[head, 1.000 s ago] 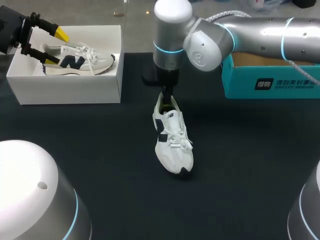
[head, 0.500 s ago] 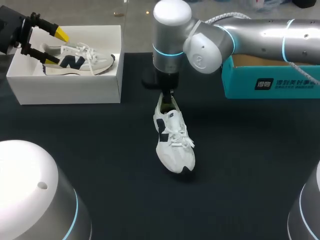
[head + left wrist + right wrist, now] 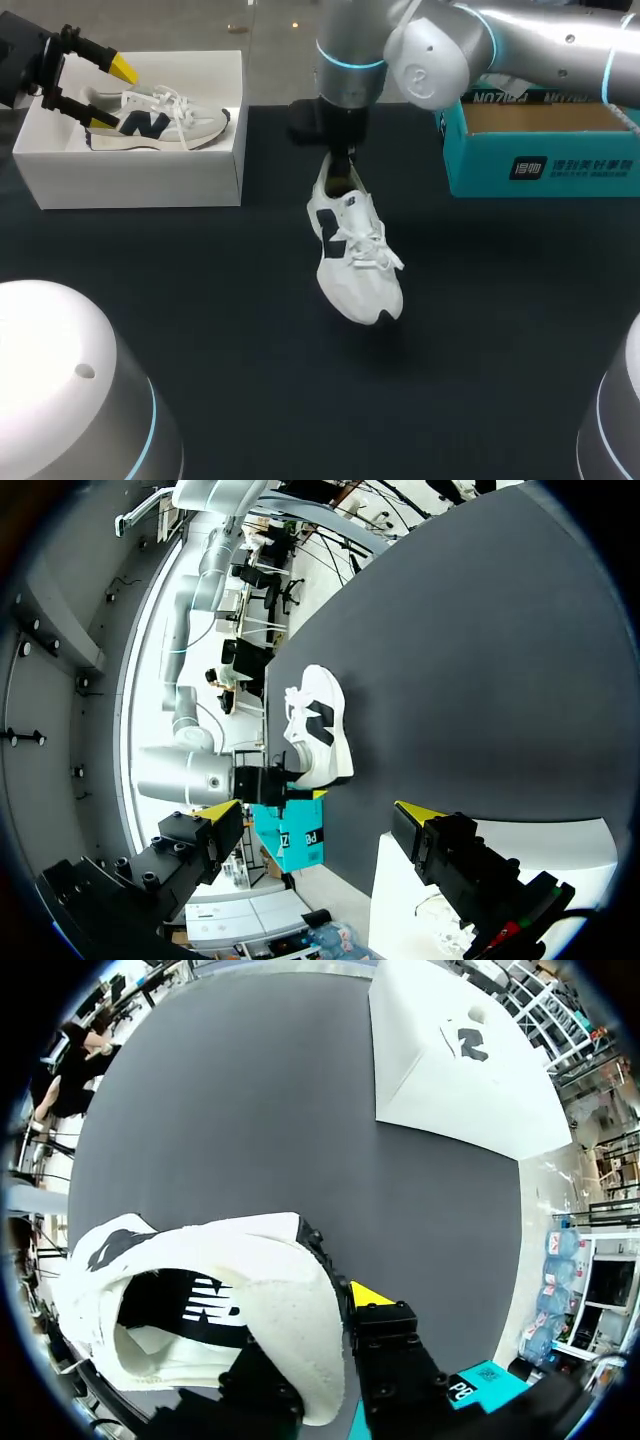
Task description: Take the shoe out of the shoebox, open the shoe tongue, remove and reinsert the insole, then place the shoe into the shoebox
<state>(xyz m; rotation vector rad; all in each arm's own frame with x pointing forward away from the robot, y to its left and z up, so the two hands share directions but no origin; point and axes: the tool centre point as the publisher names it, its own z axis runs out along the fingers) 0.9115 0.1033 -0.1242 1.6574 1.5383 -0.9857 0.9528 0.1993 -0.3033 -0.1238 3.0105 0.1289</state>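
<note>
A white sneaker with dark side marks (image 3: 355, 255) hangs toe-down over the middle of the black table. My right gripper (image 3: 342, 165) is shut on its heel collar. In the right wrist view one yellow-tipped finger (image 3: 368, 1293) lies outside the heel of the sneaker (image 3: 230, 1300); the other finger is hidden inside the shoe. A white shoebox (image 3: 140, 185) at the far left holds a second sneaker (image 3: 160, 120). My left gripper (image 3: 110, 95) hovers open over that box's left end. In the left wrist view my left gripper (image 3: 315, 815) holds nothing, and the lifted sneaker (image 3: 318, 725) is far ahead.
A teal cardboard box (image 3: 540, 150) stands open at the far right, behind my right arm. Bare black tabletop (image 3: 200, 300) spreads around and in front of the hanging sneaker. The white shoebox wall (image 3: 460, 1060) lies well beyond the right gripper.
My right gripper closed on the sneaker's heel and raised it. The shoe has come up off the table, shifted slightly right, and now hangs tilted. The left arm has stayed still.
</note>
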